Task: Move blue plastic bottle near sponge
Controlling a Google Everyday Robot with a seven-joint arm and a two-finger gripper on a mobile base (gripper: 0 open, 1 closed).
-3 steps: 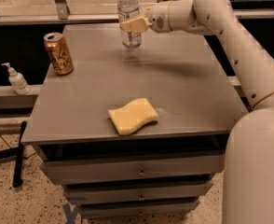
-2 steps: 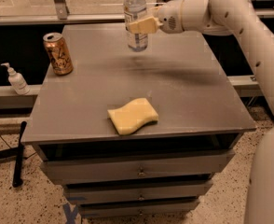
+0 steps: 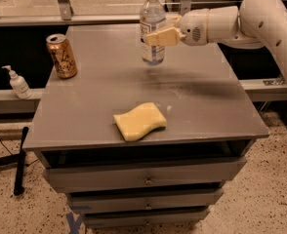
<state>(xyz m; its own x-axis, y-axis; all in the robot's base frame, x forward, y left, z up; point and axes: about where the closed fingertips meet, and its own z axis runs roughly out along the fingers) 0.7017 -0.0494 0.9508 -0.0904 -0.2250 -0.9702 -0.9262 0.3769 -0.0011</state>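
Observation:
The blue plastic bottle point(image 3: 152, 26) is clear with a white cap and a label, upright, and held a little above the back middle of the grey table point(image 3: 99, 96). My gripper point(image 3: 159, 35) reaches in from the right and is shut on the bottle's middle. The pale yellow sponge point(image 3: 139, 121) with wavy edges lies flat near the table's front edge, well in front of the bottle.
An orange-gold drink can point(image 3: 61, 55) stands at the table's back left. A small white pump bottle point(image 3: 18, 82) stands on a ledge left of the table. The table has drawers point(image 3: 146, 178) below. A black pole point(image 3: 20, 160) lies on the floor at the left.
My gripper has carried the bottle forward and slightly to the right, toward the sponge, lifted off the tabletop. The sponge and can have not moved.

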